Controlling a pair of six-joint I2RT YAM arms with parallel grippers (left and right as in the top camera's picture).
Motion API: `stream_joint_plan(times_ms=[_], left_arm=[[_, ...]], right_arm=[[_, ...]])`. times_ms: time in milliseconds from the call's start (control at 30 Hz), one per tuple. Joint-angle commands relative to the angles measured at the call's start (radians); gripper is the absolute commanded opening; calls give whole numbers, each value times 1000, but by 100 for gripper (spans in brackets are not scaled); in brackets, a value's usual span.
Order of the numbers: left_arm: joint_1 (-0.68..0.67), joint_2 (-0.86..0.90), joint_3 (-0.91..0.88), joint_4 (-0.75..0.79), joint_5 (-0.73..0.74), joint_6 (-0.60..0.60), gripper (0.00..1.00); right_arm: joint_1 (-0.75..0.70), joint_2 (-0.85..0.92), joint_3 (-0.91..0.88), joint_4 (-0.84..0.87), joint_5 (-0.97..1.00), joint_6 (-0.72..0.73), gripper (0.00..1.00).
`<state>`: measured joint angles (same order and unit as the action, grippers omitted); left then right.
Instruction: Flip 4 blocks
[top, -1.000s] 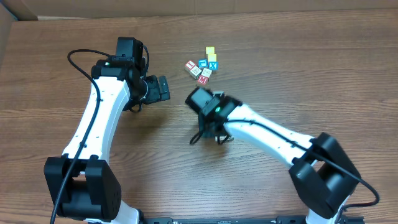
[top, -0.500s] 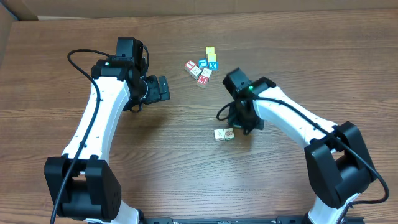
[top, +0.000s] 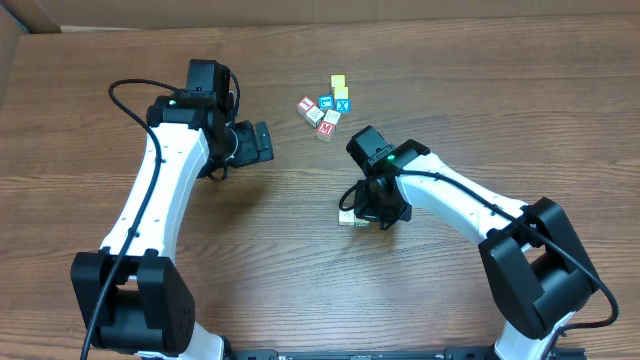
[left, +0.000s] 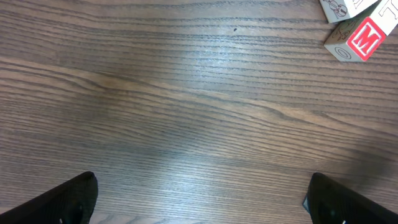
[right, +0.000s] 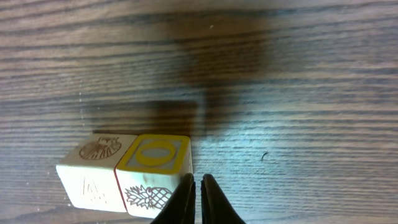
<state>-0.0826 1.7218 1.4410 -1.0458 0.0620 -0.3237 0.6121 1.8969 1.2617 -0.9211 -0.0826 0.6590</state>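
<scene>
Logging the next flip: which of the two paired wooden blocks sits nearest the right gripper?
The wooden cube with the yellow-bordered O on top; the pale cube with a brown picture on top lies beyond it.

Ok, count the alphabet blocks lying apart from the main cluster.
2, side by side and touching beside the right end effector: a yellow-bordered block and a pale block on its left in the wrist view. Both show from overhead.

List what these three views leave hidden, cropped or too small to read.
- Overhead: the right arm covers part of the pair of blocks; their prints are too small.
- Overhead: prints in the cluster of blocks are mostly too small.
- Left wrist: the top edge crops the corner block beside the red M block.
- Right wrist: the bottom edge and the shut right fingers hide part of the yellow-bordered block front.
</scene>
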Motion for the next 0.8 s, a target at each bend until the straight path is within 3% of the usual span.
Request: stream_joint_plan(times_ms=[0, 233, 567, 767], left_arm=[[4, 11, 19, 3, -14, -16, 100], [4, 11, 19, 3, -14, -16, 100], [4, 11, 19, 3, -14, -16, 100], [4, 11, 19, 3, -14, -16, 100]], right_arm=[[2, -29, -5, -2, 20, 6, 8], [-18, -29, 16, 47, 67, -46, 4], [44, -29, 125, 154, -101, -80, 4], [156, -19, 113, 180, 63, -45, 4]])
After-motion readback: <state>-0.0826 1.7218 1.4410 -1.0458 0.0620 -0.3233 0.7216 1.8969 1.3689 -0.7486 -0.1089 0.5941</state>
